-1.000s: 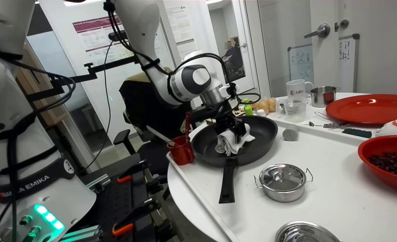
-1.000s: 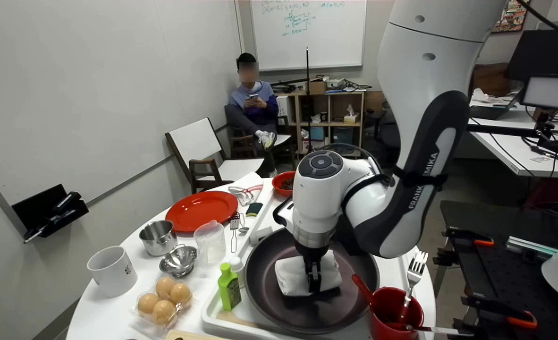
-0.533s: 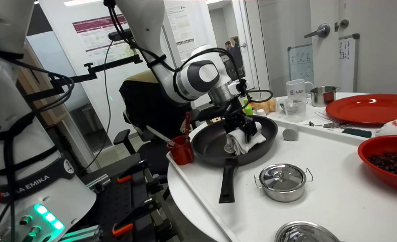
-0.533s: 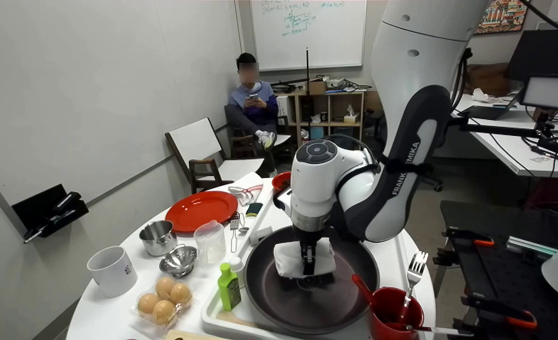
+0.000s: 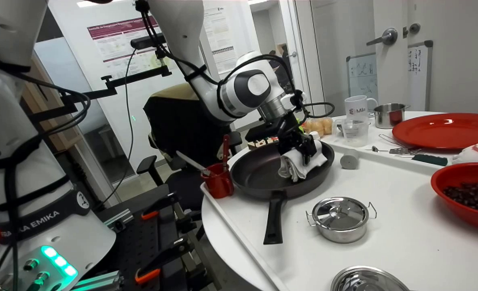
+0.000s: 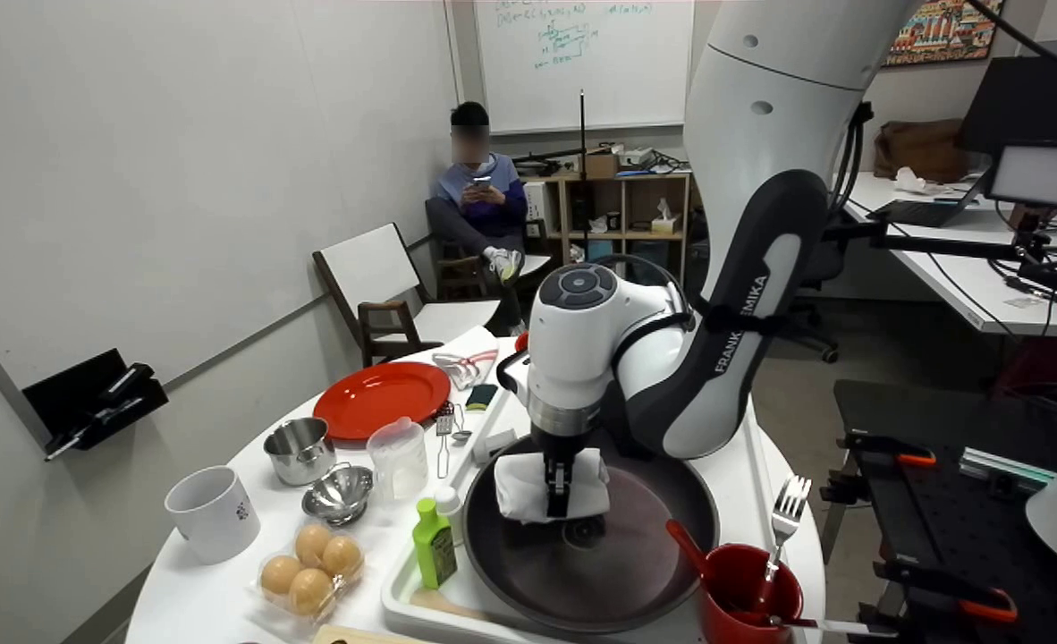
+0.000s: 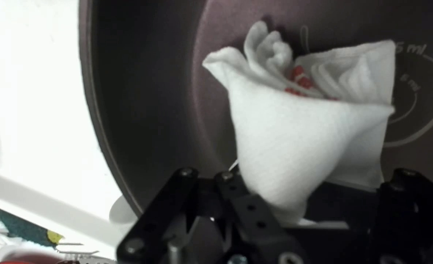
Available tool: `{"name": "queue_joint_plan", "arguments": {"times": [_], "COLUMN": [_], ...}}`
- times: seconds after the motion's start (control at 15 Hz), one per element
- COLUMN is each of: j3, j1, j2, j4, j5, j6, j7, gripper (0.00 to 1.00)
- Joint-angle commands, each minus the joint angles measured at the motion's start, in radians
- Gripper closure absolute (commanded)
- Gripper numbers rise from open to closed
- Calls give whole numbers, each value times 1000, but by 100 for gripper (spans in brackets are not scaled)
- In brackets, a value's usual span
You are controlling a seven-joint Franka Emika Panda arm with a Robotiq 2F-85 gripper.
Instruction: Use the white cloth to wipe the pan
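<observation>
The white cloth [image 5: 292,167] is folded and bunched, and lies in the black frying pan [image 5: 255,173]. Both also show in an exterior view, the cloth [image 6: 518,490] left of the middle of the pan [image 6: 645,572]. My gripper [image 5: 306,157] points down into the pan and is shut on the cloth. In the wrist view the cloth [image 7: 286,132] rises between the fingers [image 7: 300,201], with red marks in its folds. The pan's dark wall [image 7: 139,73] curves at the left there. The fingertips are partly hidden by the cloth.
A red mug [image 6: 752,604] with utensils stands beside the pan. A green bottle [image 6: 435,547] and a grey cylinder [image 5: 349,159] are near the rim. A lidded steel pot [image 5: 342,222] stands right of the pan handle [image 5: 274,222]. A red bowl [image 5: 461,210] holds beans.
My gripper has slid the cloth across the pan, from its middle toward the rim by the grey cylinder. The printed ring at the pan's middle is now uncovered. The pan stays in place.
</observation>
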Motion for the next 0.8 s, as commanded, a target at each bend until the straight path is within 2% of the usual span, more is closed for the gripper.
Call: {"name": "queue_joint_plan", "arguments": {"times": [0.0, 0.33, 0.73], "j3": [3, 25, 46], "j1": [23, 29, 63], "j2": [39, 63, 60], "j4": [67, 100, 83], "j5": [23, 22, 8], "j6": [-23, -36, -29], "j7": [18, 15, 9], "gripper": [94, 94, 94]}}
